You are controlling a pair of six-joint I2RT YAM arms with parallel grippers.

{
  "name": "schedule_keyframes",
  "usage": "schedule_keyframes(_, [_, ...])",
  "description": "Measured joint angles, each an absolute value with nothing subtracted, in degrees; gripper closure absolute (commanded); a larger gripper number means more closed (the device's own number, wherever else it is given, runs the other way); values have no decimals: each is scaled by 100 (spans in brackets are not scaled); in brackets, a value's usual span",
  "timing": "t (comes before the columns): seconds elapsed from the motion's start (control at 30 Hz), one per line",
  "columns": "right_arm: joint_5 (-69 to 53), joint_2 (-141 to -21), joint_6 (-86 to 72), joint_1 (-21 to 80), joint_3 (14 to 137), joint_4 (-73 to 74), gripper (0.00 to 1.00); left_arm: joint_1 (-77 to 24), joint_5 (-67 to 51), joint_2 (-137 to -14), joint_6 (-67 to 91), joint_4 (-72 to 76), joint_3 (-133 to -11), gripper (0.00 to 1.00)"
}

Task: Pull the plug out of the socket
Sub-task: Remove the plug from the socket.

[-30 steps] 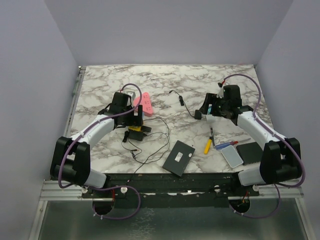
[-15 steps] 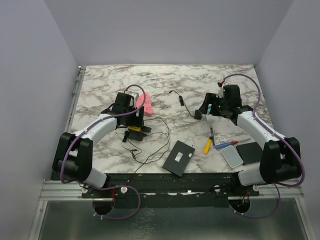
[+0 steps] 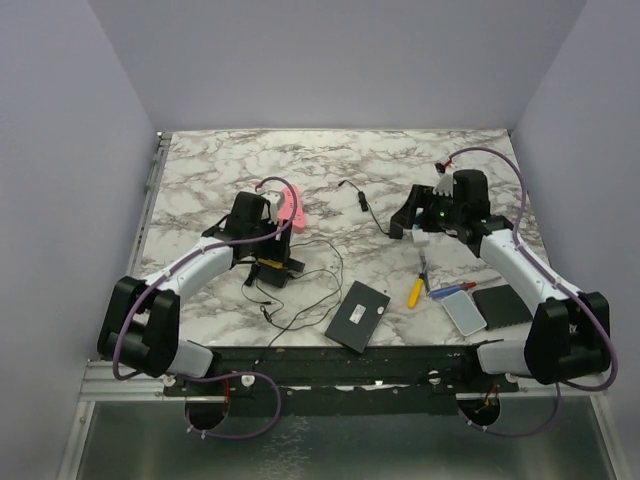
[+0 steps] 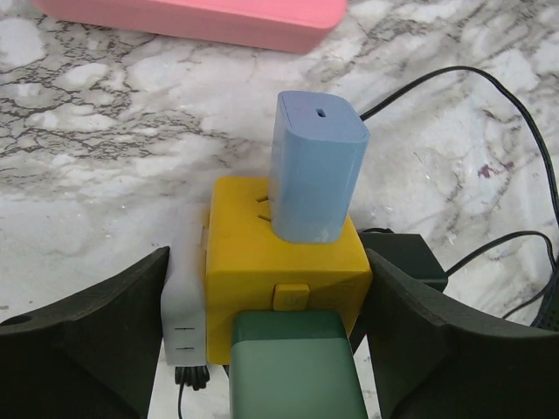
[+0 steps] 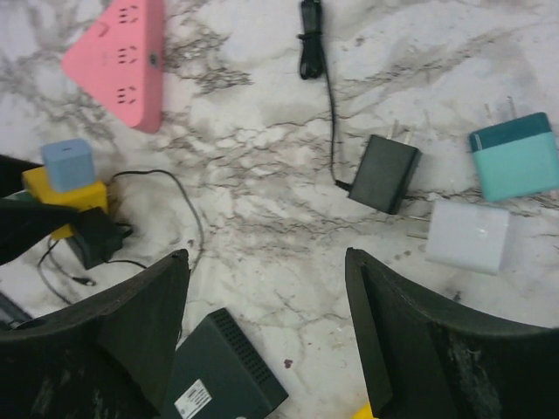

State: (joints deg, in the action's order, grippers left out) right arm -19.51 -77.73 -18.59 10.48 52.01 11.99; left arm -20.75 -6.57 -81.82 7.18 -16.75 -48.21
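The work surface is a marble-patterned table [image 3: 330, 160] enclosed by plain lavender walls [image 3: 330, 60].

**Task item.** A yellow socket cube [image 4: 238, 244] sits on the table at the left-centre, about midway between the front and back edges. A pink power strip [image 4: 192, 17] lies just behind it.
- A blue plug [image 4: 316, 170] stands upright in the top face of the cube.
- A green plug [image 4: 293, 367] is seated in the face toward the wrist camera.
- A white plug [image 4: 185, 305] sits on the side face at the left of the left wrist view.
- A black plug [image 4: 410, 262] sits against the opposite side.
- All four plugs are still seated in the cube.
- A thin black cable [image 3: 310, 290] loops across the table beside the cube.

**Left gripper.** The left gripper [image 4: 266, 257] is lowered over the cube.
- Its jaws stand wide apart.
- One of its fingers [image 4: 96, 340] is just beside the white plug.
- The other finger is just beside the right side of the cube.
- Contact on either side cannot be confirmed.

**Right gripper.** The right gripper [image 5: 266, 257] hangs above the right half of the table.
- Its jaws are spread wide, with nothing between them.
- Below it lie three loose items: a black adapter [image 5: 384, 173] with its cord [image 5: 310, 39], a teal plug [image 5: 515, 157] and a white adapter [image 5: 467, 236].
- All three are well apart from the cube.

**Other items.** A black box [image 3: 357, 315] lies near the front edge. A yellow-handled tool [image 3: 415, 292] lies to its right.
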Motion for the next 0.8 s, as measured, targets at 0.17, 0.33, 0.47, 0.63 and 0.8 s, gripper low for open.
schedule_keyframes(0.17, [-2711, -7247, -2075, 1046, 5162, 1166, 24, -2265, -1107, -7526, 545, -1597, -4574, 68])
schedule_keyframes(0.33, [-3540, -7057, -2571, 1048, 5153, 1144, 24, -2571, -1806, -7061, 438, -1199, -4668, 69])
schedule_keyframes(0.47, [-4056, -6984, -3072, 1155, 5006, 1007, 22, -3009, -2322, -7054, 364, -834, -4904, 71])
schedule_keyframes(0.63, [-4125, -6733, -3507, 1446, 5063, 993, 22, -3212, -2869, -7026, 464, -224, -4856, 72])
schedule_keyframes(0.8, [-4093, -6788, -3730, 1933, 5354, 996, 22, -3212, -3107, -6794, 613, 134, -4604, 74])
